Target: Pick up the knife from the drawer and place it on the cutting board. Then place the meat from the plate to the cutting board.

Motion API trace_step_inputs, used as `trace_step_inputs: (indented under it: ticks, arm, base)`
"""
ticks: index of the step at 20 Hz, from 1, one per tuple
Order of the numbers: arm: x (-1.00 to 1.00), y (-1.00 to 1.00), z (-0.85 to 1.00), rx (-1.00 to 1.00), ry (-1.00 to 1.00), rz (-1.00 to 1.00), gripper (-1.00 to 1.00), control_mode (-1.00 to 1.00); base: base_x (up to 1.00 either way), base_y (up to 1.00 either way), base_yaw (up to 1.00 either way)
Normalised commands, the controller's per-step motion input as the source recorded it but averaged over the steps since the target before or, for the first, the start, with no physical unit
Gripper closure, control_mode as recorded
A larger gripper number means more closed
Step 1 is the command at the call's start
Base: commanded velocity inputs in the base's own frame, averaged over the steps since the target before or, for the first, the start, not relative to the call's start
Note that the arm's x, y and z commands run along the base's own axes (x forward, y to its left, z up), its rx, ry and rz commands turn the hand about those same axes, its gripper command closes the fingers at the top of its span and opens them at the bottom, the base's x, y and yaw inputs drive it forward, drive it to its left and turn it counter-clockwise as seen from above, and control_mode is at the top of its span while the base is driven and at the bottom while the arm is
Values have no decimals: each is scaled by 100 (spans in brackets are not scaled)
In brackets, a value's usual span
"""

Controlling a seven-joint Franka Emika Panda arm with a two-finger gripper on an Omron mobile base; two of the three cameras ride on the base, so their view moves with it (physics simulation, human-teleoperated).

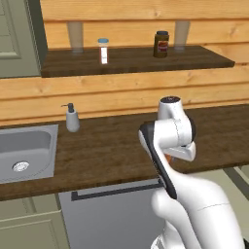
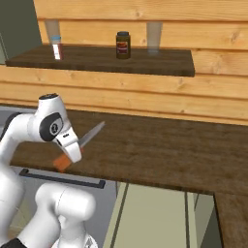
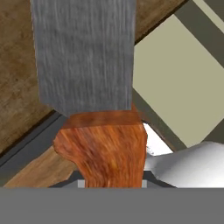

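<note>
My gripper (image 2: 68, 156) is shut on the knife's reddish-brown handle (image 2: 61, 163), just above the front edge of the dark wooden counter (image 2: 145, 145). The grey blade (image 2: 92, 134) slants up and to the right over the counter. In the hand view the handle (image 3: 103, 148) rises between my fingertips and the blade (image 3: 83, 57) stretches away from it. A sliver of the handle (image 1: 168, 158) peeks out behind my arm in the left base view. The grey dishwasher front with a dark bar handle (image 1: 116, 190) sits below the counter edge. The cutting board, meat and plate are out of view.
A steel sink (image 1: 24, 151) and a soap dispenser (image 1: 72, 118) are at the counter's left. A wall shelf (image 1: 136, 61) carries a small white bottle (image 1: 102, 51) and a dark jar (image 1: 161, 44). A beige drawer stands open below the counter on the right.
</note>
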Motion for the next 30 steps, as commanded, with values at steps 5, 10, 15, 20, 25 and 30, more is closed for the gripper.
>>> trace_step_inputs:
  ticks: [5, 10, 15, 20, 25, 30]
  arm:
    - [0, 0, 0, 0, 0, 0, 100, 100]
    - [0, 0, 0, 0, 0, 0, 100, 100]
    - [0, 0, 0, 0, 0, 0, 100, 100]
    - [0, 0, 0, 0, 0, 0, 100, 100]
    - [0, 0, 0, 0, 0, 0, 100, 100]
    - [0, 0, 0, 0, 0, 0, 100, 100]
  base:
    - [-11, 25, -5]
    - [-64, 34, -36]
    - [-66, 36, -61]
    - [-51, 26, -74]
    - [-21, 25, -78]
    - [-1, 16, -78]
